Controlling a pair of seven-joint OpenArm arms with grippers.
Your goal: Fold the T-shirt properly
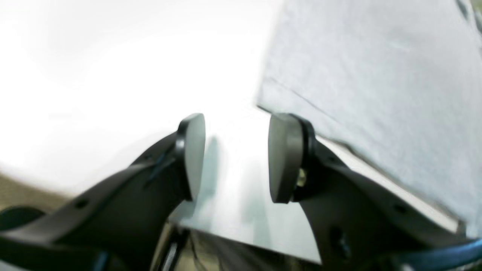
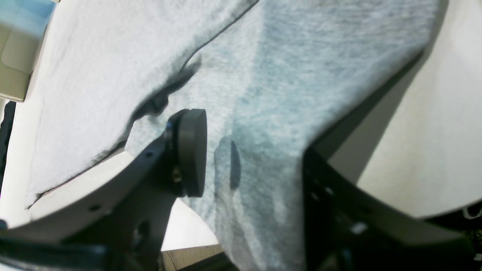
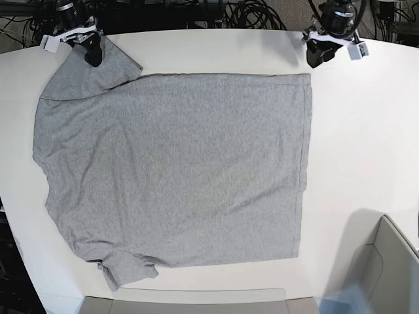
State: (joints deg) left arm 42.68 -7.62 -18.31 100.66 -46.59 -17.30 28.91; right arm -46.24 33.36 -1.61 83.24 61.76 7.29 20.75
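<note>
My left pincer (image 1: 236, 158) gapes empty off the T-shirt (image 3: 177, 170) hem corner – right pincer (image 2: 244, 150) is still open around the far-left sleeve edge.

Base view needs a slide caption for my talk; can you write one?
Grey T-shirt spread flat on the white table, right gripper at its sleeve, left gripper open beside the hem corner.

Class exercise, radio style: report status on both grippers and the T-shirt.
Left gripper open, empty, beside the hem corner. Right gripper has sleeve cloth draped between its jaws; no grip yet. T-shirt flat on the table, plain side up. Nothing in the way.
</note>
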